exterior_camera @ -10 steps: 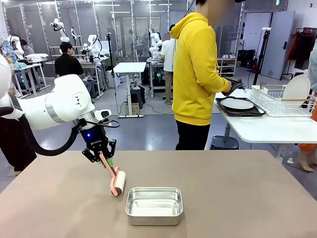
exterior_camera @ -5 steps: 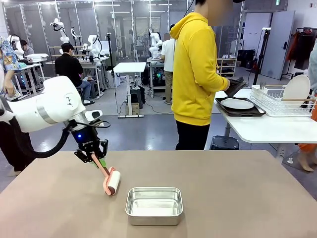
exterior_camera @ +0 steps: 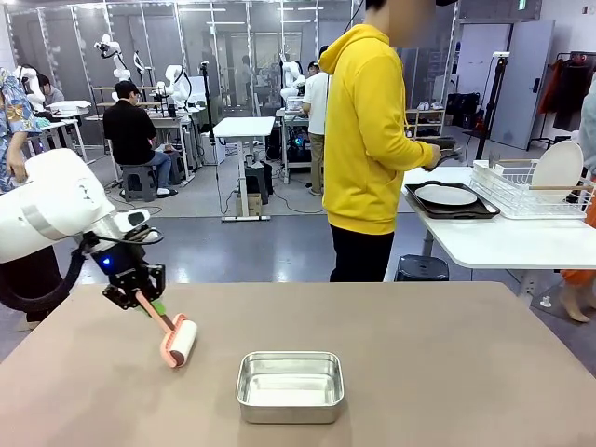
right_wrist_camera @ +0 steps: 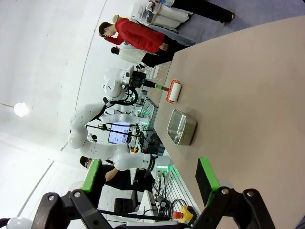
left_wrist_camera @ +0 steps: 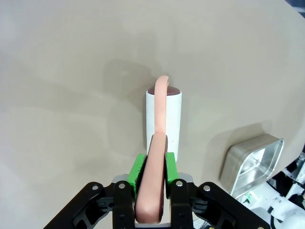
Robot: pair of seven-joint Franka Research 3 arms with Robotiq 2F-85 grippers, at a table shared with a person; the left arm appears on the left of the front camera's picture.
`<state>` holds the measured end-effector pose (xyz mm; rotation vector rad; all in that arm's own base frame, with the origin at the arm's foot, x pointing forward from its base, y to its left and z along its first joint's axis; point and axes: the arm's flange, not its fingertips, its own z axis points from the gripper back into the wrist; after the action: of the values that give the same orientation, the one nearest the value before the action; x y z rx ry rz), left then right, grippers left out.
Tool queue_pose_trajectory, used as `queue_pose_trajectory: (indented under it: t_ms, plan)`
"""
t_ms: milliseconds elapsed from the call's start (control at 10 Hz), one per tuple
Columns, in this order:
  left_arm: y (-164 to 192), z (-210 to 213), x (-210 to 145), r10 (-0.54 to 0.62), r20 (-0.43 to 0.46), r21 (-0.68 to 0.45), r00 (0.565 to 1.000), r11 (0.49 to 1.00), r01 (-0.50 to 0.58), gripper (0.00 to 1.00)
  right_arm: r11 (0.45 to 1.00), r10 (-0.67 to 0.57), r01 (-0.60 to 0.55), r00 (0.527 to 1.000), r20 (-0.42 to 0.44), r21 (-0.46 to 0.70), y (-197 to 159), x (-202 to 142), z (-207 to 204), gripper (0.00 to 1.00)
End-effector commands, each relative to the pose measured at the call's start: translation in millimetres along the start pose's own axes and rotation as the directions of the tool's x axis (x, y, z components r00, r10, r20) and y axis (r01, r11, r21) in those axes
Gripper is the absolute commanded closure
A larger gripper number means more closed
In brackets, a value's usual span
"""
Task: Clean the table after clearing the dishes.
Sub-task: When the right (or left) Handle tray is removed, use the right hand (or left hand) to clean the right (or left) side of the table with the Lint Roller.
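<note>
The taupe-brown table (exterior_camera: 419,354) spans the foreground. My left gripper (exterior_camera: 140,298) is shut on the pink handle of a white lint roller (exterior_camera: 180,343), whose drum rests on the table near its left side. In the left wrist view the left gripper (left_wrist_camera: 152,164) clamps that handle between its green pads, with the lint roller (left_wrist_camera: 163,114) lying ahead. My right gripper (right_wrist_camera: 148,176) stands open above the table (right_wrist_camera: 248,81), holding nothing. A white plate (exterior_camera: 445,195) lies on a dark tray (exterior_camera: 464,212) on the white side table.
A small steel pan (exterior_camera: 290,385) sits at the table's front middle, right of the roller. A person in a yellow hoodie (exterior_camera: 368,130) stands at the far edge, turned toward the white side table (exterior_camera: 503,244), which bears a dish rack (exterior_camera: 531,191).
My left gripper has dragged the lint roller leftward across the table, away from the steel pan. The right gripper's jaws have stayed the same.
</note>
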<state>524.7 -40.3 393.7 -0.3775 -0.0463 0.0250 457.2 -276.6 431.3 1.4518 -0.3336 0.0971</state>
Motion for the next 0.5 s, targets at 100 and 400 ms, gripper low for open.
queue_pose_trajectory:
  t_ms: [100, 400]
  plan:
    - [28.6, 4.4, -8.5, 0.017, 0.061, 0.141, 0.998, 0.990, -0.025, 0.78, 1.000, 0.021, -0.021, 1.000, -0.001, 0.001, 1.2, -2.8, -1.0, 0.02]
    - [54.8, 15.0, -7.1, 0.068, 0.062, 0.195, 0.996, 0.978, -0.079, 0.78, 1.000, 0.021, -0.021, 1.000, -0.001, 0.001, 1.2, -2.8, -1.0, 0.02]
